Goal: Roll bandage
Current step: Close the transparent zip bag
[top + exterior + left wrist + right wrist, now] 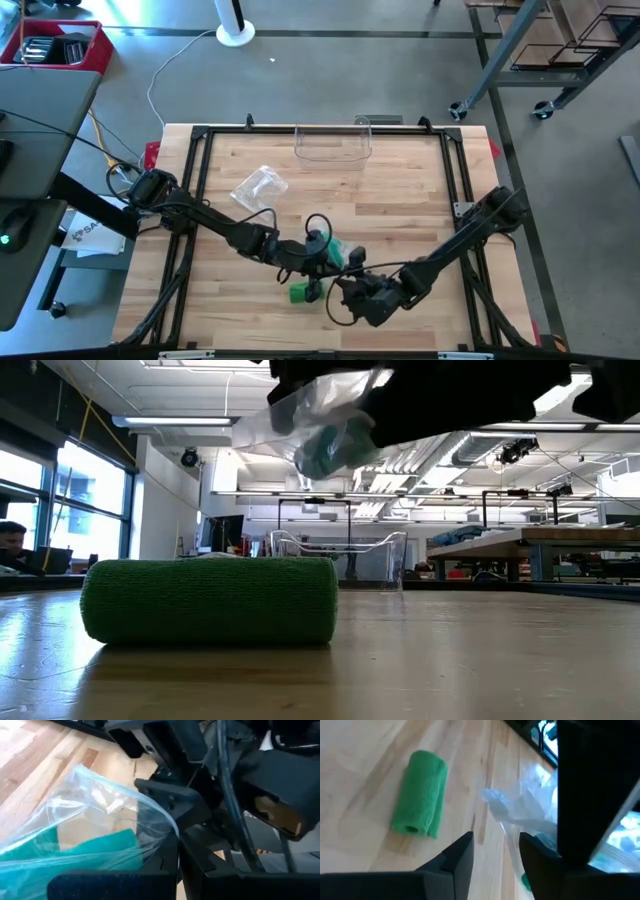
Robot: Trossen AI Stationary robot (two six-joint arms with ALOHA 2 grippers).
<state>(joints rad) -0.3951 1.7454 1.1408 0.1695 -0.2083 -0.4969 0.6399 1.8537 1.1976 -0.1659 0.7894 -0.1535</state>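
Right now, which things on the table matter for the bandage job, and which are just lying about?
Part of the job:
green bandage roll, lying on the wood
clear bag with teal bandage inside, held by left gripper
right gripper, open beside the bag

Lying about:
clear bin at the far edge
crumpled plastic wrapper

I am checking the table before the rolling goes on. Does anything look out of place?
One thing: a green bandage roll lies loose on its side on the wooden table, outside the clear plastic bag that the left gripper holds up. A teal roll sits inside that bag.
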